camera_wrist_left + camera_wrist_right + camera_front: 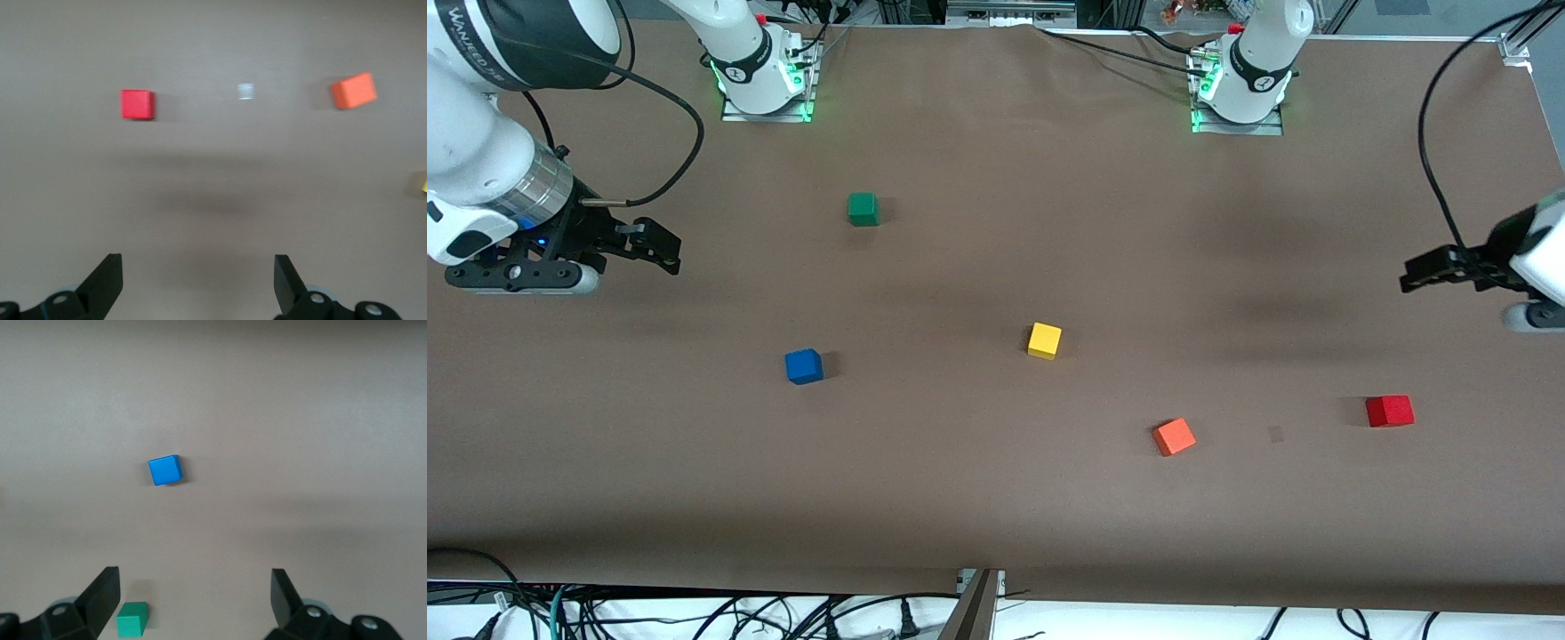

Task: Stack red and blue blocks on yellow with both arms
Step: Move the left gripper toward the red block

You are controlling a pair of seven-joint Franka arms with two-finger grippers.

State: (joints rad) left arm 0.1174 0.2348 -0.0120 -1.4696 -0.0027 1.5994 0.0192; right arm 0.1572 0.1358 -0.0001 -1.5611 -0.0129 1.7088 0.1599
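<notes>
Front view: the yellow cube [1044,340] sits near the middle of the brown table [996,498], turned slightly off square; being a cube, it has no long axis. From it, the blue cube [804,365] lies at about nine o'clock toward my right arm's end, also a little skewed. The red cube [1389,411] lies at about four o'clock toward my left arm's end, with the orange-red cube [1174,436] between them and nearer the camera. The green cube [863,209] sits at about ten o'clock, nearer the bases. All five stand apart, none stacked. My right gripper [660,244] hangs over the table's edge at my right arm's end, my left gripper [1423,271] over the other end; both hold nothing.

Left wrist view: my left gripper [199,280] has its fingers [107,277] spread wide and empty. It shows the red cube [137,104], the orange-red cube [354,91], a small pale mark [246,91] between them, and a sliver of the yellow cube [423,182] at the frame edge.

Right wrist view: my right gripper [195,597] is likewise wide and empty, its fingers [103,595] clear of everything. Only here do the blue cube [165,470] and green cube [132,619] appear together close up.
</notes>
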